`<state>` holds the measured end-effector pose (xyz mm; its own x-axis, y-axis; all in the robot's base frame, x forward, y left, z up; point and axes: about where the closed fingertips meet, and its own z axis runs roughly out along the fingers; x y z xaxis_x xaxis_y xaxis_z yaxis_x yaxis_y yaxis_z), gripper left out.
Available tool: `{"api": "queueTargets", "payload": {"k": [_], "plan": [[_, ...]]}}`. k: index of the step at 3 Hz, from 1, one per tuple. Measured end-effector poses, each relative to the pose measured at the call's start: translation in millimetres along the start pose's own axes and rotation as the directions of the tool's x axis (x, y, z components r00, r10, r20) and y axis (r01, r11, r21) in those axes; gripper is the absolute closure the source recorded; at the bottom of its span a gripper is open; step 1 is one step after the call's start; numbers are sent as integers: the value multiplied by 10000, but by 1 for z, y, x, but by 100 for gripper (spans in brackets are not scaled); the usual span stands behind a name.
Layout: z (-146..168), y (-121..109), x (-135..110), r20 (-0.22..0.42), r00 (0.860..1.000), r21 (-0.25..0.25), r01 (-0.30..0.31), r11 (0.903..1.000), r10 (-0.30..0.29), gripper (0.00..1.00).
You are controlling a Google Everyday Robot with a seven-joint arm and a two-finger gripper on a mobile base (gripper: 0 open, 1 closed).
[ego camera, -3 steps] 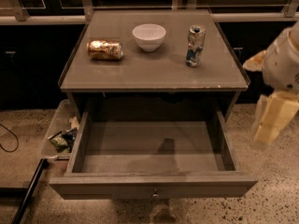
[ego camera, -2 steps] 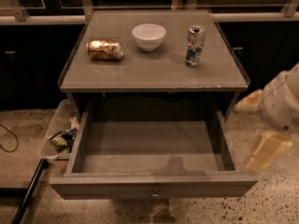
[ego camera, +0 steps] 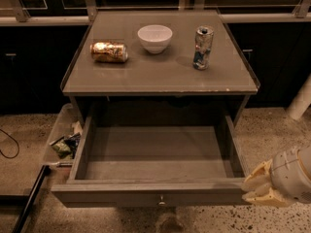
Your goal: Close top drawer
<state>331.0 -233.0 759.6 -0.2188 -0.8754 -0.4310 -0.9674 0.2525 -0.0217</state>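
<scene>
My hand (ego camera: 258, 186), cream-coloured, sits low at the right of the view, right against the right end of the top drawer (ego camera: 146, 194) front. My hand is partly open and closing. The top drawer is pulled far out from under the grey bench (ego camera: 160, 76), and its inside is empty and grey. A small round knob (ego camera: 161, 201) sits at the centre of its front. On the bench, a gold can (ego camera: 109, 52) lies on its side at the left. A white bowl (ego camera: 155, 38) stands in the middle, and a silver can (ego camera: 202, 47) stands upright at the right. On the speckled floor (ego camera: 272, 135) left of the drawer, a clear plastic bin (ego camera: 62, 139) holds crumpled wrappers.
</scene>
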Motion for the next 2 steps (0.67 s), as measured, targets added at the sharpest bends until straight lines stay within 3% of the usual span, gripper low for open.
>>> {"api": "queueTargets", "payload": {"k": [1, 2], "plan": [[5, 0, 3, 85, 9992, -3, 389, 9992, -389, 89], [6, 1, 4, 84, 9993, 27, 361, 9993, -361, 100]]}}
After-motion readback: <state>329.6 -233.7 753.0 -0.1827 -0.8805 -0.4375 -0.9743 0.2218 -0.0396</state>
